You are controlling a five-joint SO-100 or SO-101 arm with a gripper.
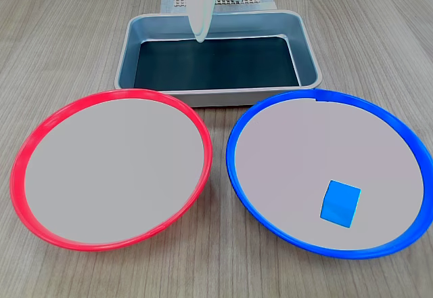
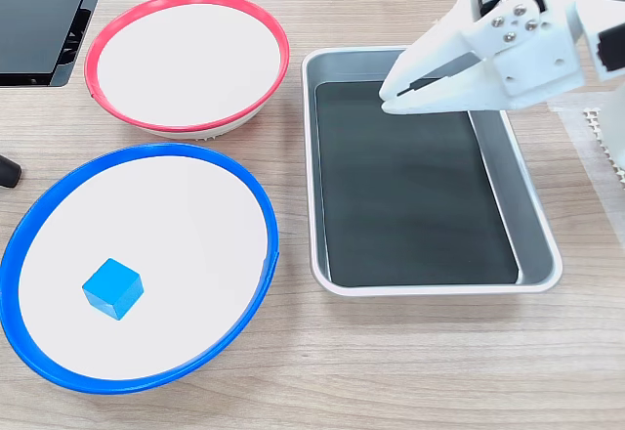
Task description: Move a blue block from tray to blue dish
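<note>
One blue block (image 1: pixel 340 203) lies in view, the single cube of any colour, well away from the gripper (image 2: pixel 391 98). There are two round dishes: one blue dish (image 2: pixel 256 283) holding that block, and one red-rimmed dish (image 2: pixel 278 54), both apart from the gripper. One tray (image 2: pixel 532 225) sits directly beneath the gripper, with nothing counted inside it. One gripper with two white fingers shows in both fixed views. One wooden table (image 1: pixel 61 34) carries everything.

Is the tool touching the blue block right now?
Apart. In a fixed view the tool hangs over the tray, while the blue block lies in the blue dish.
</note>
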